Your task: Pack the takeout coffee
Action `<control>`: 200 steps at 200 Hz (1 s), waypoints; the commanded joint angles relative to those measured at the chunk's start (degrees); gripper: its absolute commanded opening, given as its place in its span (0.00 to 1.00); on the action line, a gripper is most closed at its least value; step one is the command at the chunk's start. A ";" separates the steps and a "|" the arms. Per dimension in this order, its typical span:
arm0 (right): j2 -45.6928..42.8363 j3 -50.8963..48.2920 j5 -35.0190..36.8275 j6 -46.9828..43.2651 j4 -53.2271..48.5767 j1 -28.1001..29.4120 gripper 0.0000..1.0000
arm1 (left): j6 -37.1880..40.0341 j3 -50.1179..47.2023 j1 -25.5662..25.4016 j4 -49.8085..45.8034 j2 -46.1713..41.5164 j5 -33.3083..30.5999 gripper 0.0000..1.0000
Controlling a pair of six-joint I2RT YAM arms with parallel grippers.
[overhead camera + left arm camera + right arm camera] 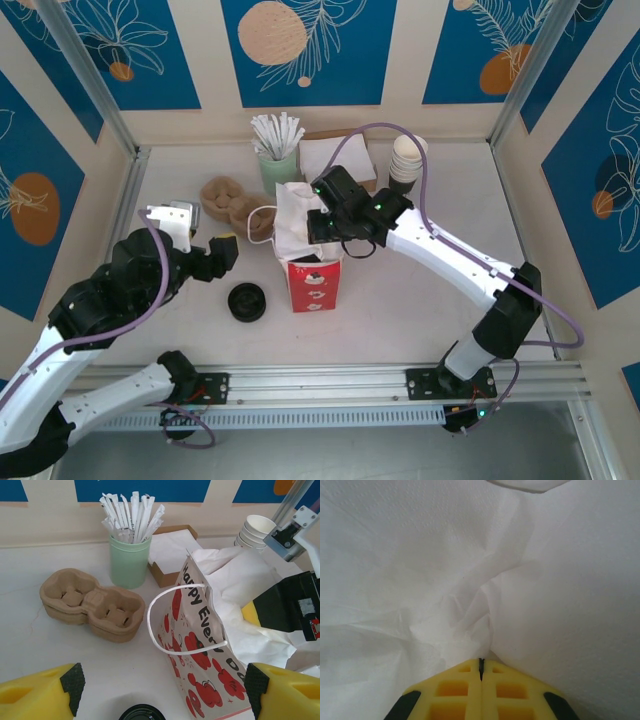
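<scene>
Left wrist: left gripper (162, 686) seen spread near a black lid (142, 713). Right wrist: right gripper (481, 666) pressed together against white tissue (470, 580). Top: takeout coffee (399, 184) judged the black-lidded cup left of the paper bag; light, crushable, best gripped below its lid
</scene>
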 commanded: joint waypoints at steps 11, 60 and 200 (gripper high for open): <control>-1.14 4.45 1.88 -2.34 -1.87 0.48 0.24 | -0.67 -0.08 -0.39 0.61 -0.40 -0.64 0.85; -1.47 6.96 0.31 -3.99 -0.50 0.68 0.32 | -0.56 0.10 -0.35 0.92 -0.05 -0.38 0.85; 11.34 7.60 -2.02 -4.93 3.29 -0.16 0.25 | -0.15 0.05 -0.23 0.68 0.19 -0.99 0.85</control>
